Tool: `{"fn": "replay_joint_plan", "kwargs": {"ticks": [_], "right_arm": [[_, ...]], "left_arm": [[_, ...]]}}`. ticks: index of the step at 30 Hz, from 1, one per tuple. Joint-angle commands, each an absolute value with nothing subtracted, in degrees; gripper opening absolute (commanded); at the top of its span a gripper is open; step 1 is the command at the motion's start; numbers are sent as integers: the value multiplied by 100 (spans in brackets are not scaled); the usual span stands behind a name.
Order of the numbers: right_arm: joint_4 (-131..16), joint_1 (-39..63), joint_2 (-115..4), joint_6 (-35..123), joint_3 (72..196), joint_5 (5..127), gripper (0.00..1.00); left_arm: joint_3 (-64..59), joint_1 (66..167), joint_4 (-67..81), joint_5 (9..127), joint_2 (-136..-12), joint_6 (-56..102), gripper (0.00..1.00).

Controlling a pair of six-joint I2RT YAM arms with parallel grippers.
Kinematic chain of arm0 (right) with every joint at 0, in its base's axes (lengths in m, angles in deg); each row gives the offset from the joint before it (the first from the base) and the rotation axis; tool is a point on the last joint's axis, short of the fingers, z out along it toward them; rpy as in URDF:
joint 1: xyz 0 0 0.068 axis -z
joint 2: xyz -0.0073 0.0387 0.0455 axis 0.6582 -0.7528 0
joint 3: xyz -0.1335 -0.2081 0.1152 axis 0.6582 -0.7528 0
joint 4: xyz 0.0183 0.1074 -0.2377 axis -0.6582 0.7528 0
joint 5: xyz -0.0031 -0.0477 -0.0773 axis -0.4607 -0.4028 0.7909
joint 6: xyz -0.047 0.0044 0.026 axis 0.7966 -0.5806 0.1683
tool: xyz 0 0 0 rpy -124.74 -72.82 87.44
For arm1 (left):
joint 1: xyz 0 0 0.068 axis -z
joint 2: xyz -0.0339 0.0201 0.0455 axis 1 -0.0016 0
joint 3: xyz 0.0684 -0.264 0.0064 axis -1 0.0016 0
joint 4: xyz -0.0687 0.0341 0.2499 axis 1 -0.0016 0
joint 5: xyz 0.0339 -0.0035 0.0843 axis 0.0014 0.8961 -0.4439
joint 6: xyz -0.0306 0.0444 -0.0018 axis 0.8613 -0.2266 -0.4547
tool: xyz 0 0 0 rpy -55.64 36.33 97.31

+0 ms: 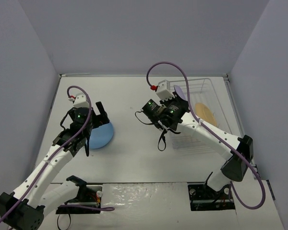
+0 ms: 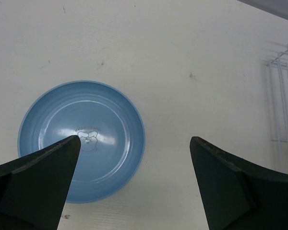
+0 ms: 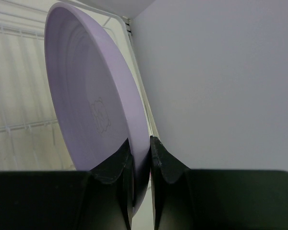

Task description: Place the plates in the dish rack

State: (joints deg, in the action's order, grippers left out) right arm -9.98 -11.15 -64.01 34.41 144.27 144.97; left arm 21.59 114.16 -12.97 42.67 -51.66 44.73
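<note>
The blue plate (image 1: 102, 135) lies flat on the table at the left. My left gripper (image 1: 101, 116) is open and empty well above it. In the left wrist view the blue plate (image 2: 81, 139) sits under the left finger, and the gripper's (image 2: 135, 139) gap spans its right rim. My right gripper (image 1: 176, 99) is shut on the rim of the lavender plate (image 1: 180, 91), held upright on edge at the dish rack's (image 1: 201, 86) left side. The wrist view shows the lavender plate (image 3: 91, 96) pinched in the gripper (image 3: 140, 141). The orange-yellow plate (image 1: 205, 113) rests in the rack.
Grey walls enclose the table on three sides. The rack's wire edge shows at the right of the left wrist view (image 2: 281, 100) and behind the lavender plate in the right wrist view (image 3: 19, 72). A purple cable (image 1: 168, 64) loops above the right arm.
</note>
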Motion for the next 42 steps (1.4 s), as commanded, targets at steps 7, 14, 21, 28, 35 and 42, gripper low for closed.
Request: {"fn": "replay_joint_plan", "kwargs": {"ticks": [7, 14, 21, 28, 35, 42], "right_arm": [[-336, -823, -6345, 3063, 14550, 15244, 0], [-428, -373, -6549, 3317, 14387, 15043, 0], [-455, -143, -6818, 3433, 14280, 14955, 0], [-673, -151, -6967, 3706, 14021, 14707, 0], [-596, -346, -7302, 3686, 13841, 14667, 0], [-105, -375, -7747, 3053, 13803, 14751, 0]], "left_arm": [[1822, 11137, -1223, 4275, -5295, 4389, 97], [1853, 10670, -1210, 4469, -5466, 4423, 97], [1910, 10011, -1242, 4862, -5661, 4515, 97], [1980, 9736, -1238, 4993, -5721, 4546, 97], [1989, 9712, -1246, 4993, -5666, 4543, 97], [1998, 9712, -1263, 5002, -5573, 4529, 97]]}}
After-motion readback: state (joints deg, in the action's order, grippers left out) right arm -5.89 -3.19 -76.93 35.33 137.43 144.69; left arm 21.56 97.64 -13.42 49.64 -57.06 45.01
